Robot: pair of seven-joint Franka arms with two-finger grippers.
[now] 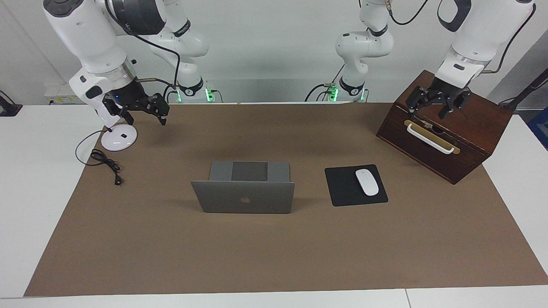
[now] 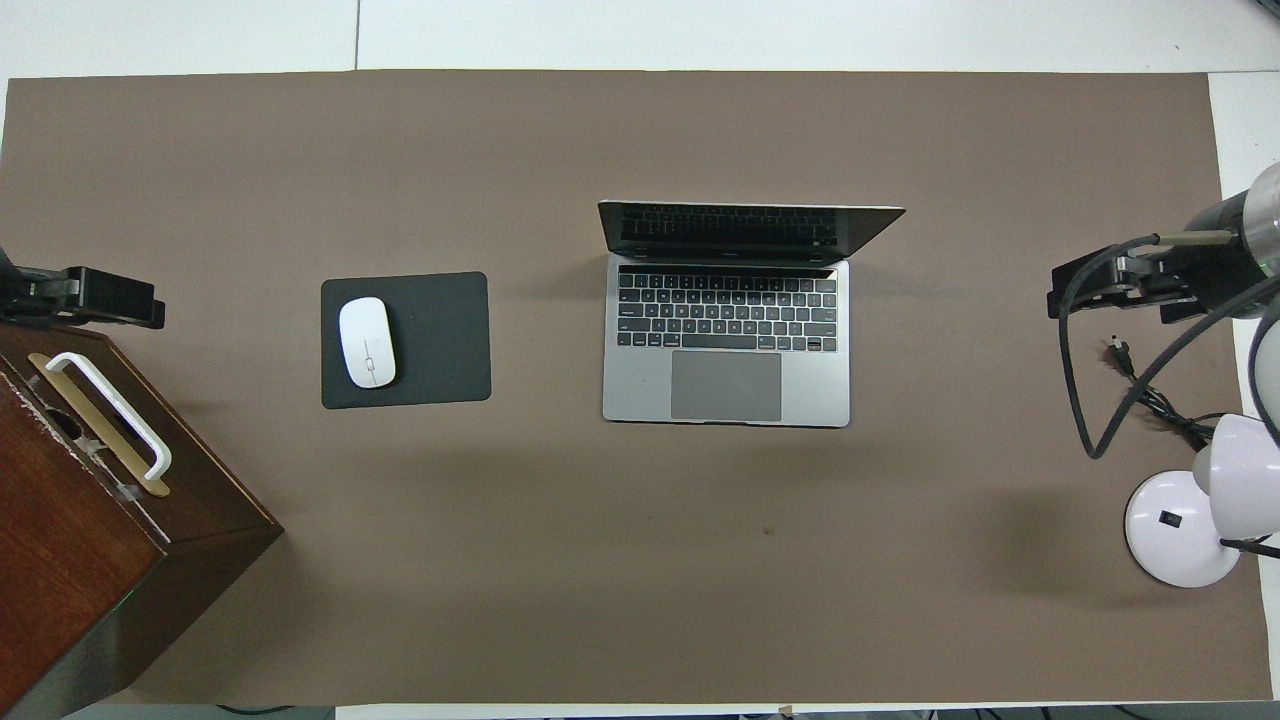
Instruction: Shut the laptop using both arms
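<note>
The silver-grey laptop [image 1: 244, 197] stands open in the middle of the brown mat, its lid upright with the apple logo turned away from the robots. Its keyboard and trackpad [image 2: 726, 340] show in the overhead view. My right gripper [image 1: 143, 116] hangs open and empty above the mat next to the lamp base, well apart from the laptop; it also shows in the overhead view [image 2: 1110, 288]. My left gripper [image 1: 428, 112] hovers open over the top of the wooden box, above its handle, holding nothing. The overhead view shows it [image 2: 90, 298] at the box's edge.
A black mouse pad [image 1: 342, 188] with a white mouse [image 1: 367, 182] lies beside the laptop toward the left arm's end. A dark wooden box [image 1: 466, 145] with a white handle [image 1: 429, 139] stands at that end. A white lamp base [image 1: 118, 138] and black cable [image 1: 107, 164] lie at the right arm's end.
</note>
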